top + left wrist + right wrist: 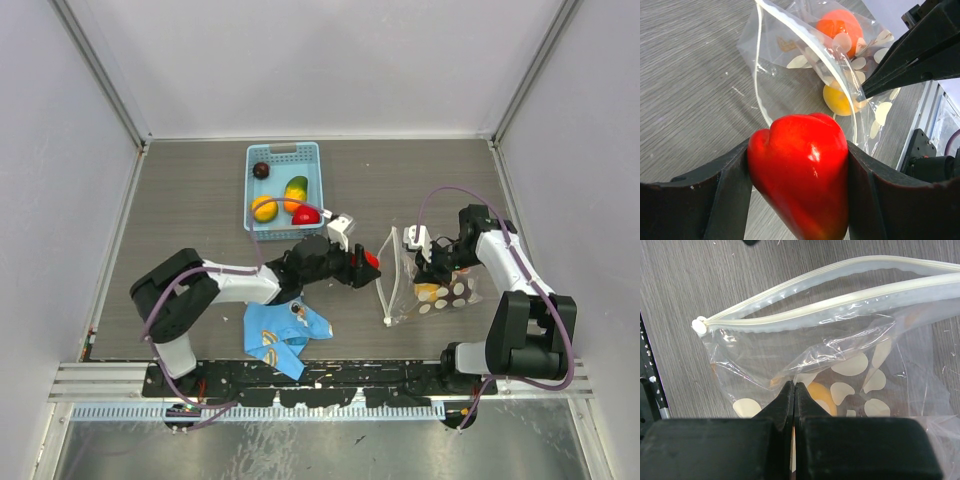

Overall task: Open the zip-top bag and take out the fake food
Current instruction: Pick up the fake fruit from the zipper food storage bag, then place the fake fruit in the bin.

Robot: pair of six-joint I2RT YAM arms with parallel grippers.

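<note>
Nearest the arm bases, a blue cloth [283, 338] lay on the desk [190, 220]. Beyond it the left claw [797, 150] gripped a red pepper [802, 190] just outside the open zip-top bag [425, 285], whose plastic the right claw [794, 390] pinched shut. Orange and yellow fake food [840, 25] lay inside; next, I judged, the pepper belonged in the far basket [249, 190].

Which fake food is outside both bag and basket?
The red piece in the left gripper's jaws; the orange one and yellow one sit inside the zip-top bag, the rest in the blue basket.
</note>
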